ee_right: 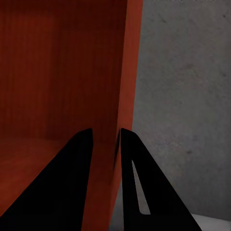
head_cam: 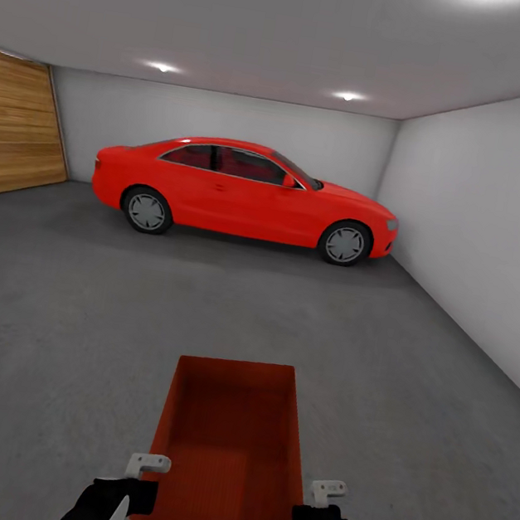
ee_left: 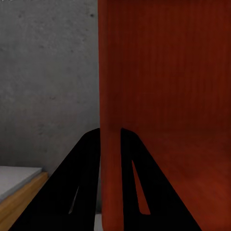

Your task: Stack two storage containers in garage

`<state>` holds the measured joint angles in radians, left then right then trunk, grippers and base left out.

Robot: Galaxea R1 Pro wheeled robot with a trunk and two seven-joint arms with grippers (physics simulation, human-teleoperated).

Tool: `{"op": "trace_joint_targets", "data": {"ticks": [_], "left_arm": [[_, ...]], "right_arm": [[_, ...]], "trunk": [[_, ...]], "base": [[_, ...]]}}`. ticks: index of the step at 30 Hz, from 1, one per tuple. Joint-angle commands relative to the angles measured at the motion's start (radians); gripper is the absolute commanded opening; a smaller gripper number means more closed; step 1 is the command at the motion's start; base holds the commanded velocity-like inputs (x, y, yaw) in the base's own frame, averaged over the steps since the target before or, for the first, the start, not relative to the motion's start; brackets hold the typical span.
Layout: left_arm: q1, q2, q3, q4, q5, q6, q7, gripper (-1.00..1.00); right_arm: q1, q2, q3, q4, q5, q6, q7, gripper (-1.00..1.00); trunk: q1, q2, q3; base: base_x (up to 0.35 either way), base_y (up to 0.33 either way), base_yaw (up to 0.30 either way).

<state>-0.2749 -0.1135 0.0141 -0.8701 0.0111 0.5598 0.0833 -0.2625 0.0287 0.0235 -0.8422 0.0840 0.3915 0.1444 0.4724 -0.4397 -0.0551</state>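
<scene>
Storage container (head_cam: pixel 228 448) — one red-orange, lidless bin — hangs in front of the robot at the bottom centre of the head view, carried level between the two arms above the floor (head_cam: pixel 72 331). Its ribbed bottom is bare inside.

Left gripper (head_cam: pixel 143 481) clamps the bin's left side wall near the corner closest to the robot; in the left wrist view (ee_left: pixel 110 173) its two dark fingers (ee_left: pixel 79 192) sit one on each face of the thin wall, closed tight against it, with the bin's interior on one side and mottled concrete on the other. Right gripper (head_cam: pixel 312 503) does the same on the right side wall; in the right wrist view (ee_right: pixel 106 168) one finger (ee_right: pixel 139 187) lies outside the wall and the other inside, pinching it.

All of this is in the garage (head_cam: pixel 464 242) — pale grey walls, dark grey concrete, recessed ceiling lights. A red car (head_cam: pixel 245 195) is parked across the far end, side-on, well apart from the bin. A wood-panelled door (head_cam: pixel 16 129) covers the left wall. In the left wrist view a pale surface with a tan edge (ee_left: pixel 19 187) shows in one corner; what it is cannot be told.
</scene>
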Motion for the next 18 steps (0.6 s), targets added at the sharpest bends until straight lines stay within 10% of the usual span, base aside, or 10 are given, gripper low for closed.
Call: {"op": "trace_joint_targets", "data": {"ticks": [1,18], "left_arm": [[-0.001,-0.002,0.009,-0.004,-0.025,-0.034,0.004,-1.00],[-0.001,-0.001,0.009,-0.004,-0.025,-0.034,0.004,-1.00]], "right_arm": [[0.000,0.031,0.042,0.000,-0.013,0.007,0.022,-1.00],[0.000,0.031,0.042,0.000,-0.013,0.007,0.022,-1.00]], "trunk": [[0.001,-0.002,-0.002],[0.001,-0.002,-0.002]], "base": [[0.003,0.000,0.000],[0.059,0.000,0.000]]}}
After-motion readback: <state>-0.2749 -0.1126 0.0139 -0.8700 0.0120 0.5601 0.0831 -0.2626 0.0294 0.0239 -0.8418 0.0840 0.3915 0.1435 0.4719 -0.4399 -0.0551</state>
